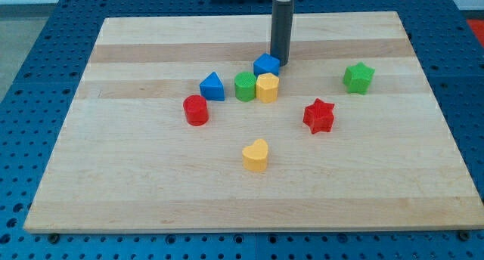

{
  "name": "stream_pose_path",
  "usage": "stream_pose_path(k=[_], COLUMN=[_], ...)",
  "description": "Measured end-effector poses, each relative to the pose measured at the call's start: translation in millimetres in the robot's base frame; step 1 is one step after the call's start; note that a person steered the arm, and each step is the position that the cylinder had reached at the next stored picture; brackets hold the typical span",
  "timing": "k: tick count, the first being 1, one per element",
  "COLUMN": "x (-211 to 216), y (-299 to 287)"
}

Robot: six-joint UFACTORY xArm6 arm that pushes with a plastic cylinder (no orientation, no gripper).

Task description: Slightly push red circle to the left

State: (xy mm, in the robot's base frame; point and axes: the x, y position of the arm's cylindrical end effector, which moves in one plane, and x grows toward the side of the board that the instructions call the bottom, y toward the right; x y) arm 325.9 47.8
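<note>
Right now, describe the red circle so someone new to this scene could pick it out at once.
On the wooden board, a cluster of blocks sits just above centre, below my tip. The red circle stands at the view's left end of that cluster, below and left of the blue triangle. It is a plain round cylinder, unlike the only other red block, the red star on the view's right.

Legible text, labels, brands, numbers, signs: none. No marking can be read on the wooden board (249, 192), on any coloured block, on the dark rod (281, 29), or on the blue perforated surface (30, 71) around the board.
</note>
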Motion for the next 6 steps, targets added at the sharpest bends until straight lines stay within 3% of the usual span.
stream_pose_path(k=[4,6], x=[7,40], y=[-3,33])
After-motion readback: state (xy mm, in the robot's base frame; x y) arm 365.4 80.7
